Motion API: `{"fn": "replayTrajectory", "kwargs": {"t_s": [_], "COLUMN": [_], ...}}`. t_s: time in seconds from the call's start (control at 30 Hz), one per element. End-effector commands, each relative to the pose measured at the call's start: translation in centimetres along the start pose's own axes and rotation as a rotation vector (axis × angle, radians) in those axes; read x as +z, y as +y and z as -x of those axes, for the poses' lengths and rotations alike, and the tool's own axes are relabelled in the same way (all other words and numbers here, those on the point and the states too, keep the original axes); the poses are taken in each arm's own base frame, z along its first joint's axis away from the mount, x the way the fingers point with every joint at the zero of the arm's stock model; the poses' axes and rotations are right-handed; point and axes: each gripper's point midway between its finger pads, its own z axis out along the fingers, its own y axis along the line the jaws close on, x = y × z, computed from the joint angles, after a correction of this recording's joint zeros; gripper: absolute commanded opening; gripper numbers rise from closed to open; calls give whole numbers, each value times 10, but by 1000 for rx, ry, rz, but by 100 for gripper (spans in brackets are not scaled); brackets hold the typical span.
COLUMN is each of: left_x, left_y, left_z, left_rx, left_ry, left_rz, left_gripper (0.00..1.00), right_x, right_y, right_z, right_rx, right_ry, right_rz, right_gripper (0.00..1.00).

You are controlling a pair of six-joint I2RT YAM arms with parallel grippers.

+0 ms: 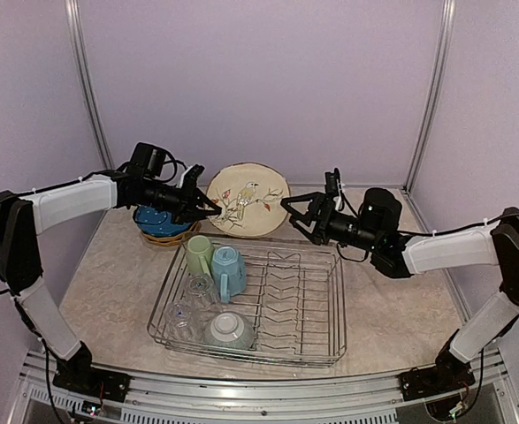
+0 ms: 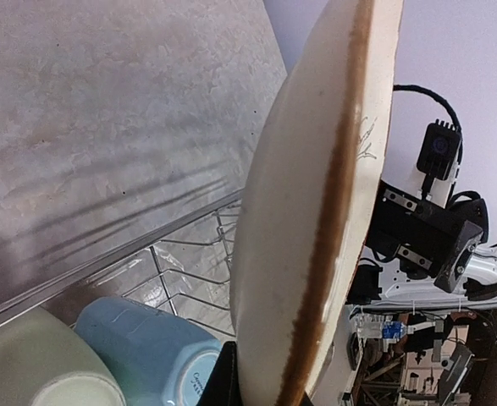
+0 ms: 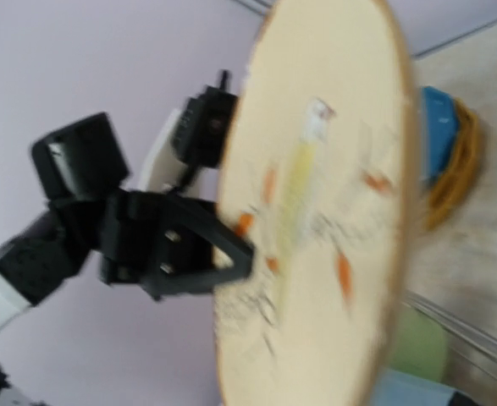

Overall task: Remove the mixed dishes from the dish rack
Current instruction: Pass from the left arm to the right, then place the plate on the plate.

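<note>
Half done, I reckon: a plate on a wicker basket lies out at ten o'clock. My left pincer (image 1: 208, 205) clamps the cream plate (image 1: 248, 196) at twelve, beyond the dish rack (image 1: 330, 300). My right pincer (image 1: 293, 210) gapes wide at one. The mugs (image 1: 227, 268), glasses (image 1: 199, 286) and bowl (image 1: 229, 330) are left in the rack.

Cream plate (image 1: 248, 196) upright beyond dish rack (image 1: 296, 302)

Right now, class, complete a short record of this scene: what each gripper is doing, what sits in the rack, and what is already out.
Left gripper: shut on the left edge of the cream plate, held upright near the far edge of the dish rack
Right gripper: open, by the plate's right edge
In rack: pale green mug, light blue mug, clear glasses, bowl
Out of rack: blue dotted plate on a wicker basket, behind the rack's left corner
</note>
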Motion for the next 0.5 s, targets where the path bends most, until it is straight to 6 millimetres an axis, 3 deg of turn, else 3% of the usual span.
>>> {"fn": "replayTrajectory", "kwargs": {"t_s": [0.0,0.2,0.47], "left_x": [-39,-89,-145], "left_y": [-25,45,110], "left_z": [30,60,78], "left_rx": [76,-118,-360], "left_ry": [-129,-275,-382], "left_rz": [-44,218,291], "left_gripper": [0,0,0], "right_x": [-3,-10,-22], "right_y": [-13,-25,-31], "right_z": [1,0,6], "right_rx": [-43,-104,-161], "right_ry": [19,58,51], "right_rz": [-127,-257,-352], "right_gripper": [100,100,100]}}
